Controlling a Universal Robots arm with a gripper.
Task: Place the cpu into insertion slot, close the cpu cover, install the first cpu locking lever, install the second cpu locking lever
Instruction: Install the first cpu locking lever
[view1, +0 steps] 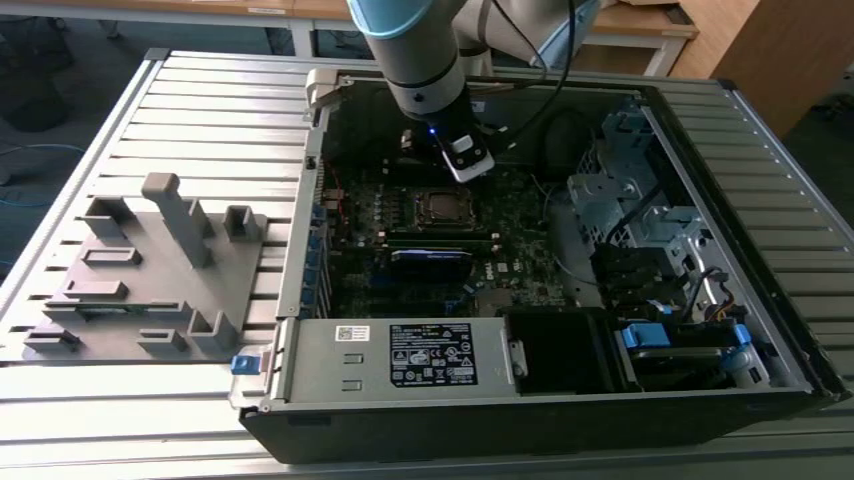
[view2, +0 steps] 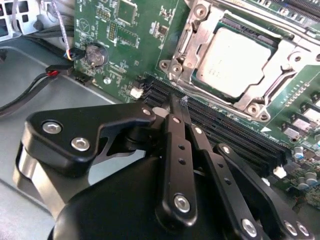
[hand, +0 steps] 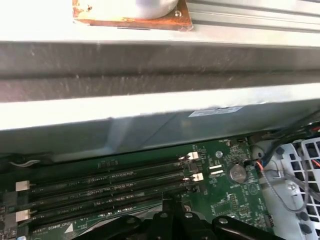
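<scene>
We see the gripper (view2: 178, 102), jaws closed and empty, over memory strips (view2: 235, 140), beside the cpu (view2: 235, 62) seated in the insertion slot (view2: 186, 47).

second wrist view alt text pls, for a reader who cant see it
The gripper, jaws shut and empty, hangs over black memory slots on a green circuit board; beyond it the cpu sits framed by the silvery cpu cover.

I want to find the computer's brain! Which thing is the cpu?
Inside the open computer case, find the green circuit board. In its middle, a silvery square frame, the cpu cover, rings the cpu: a flat plain square, unlike the long black memory strips beside it.
</scene>
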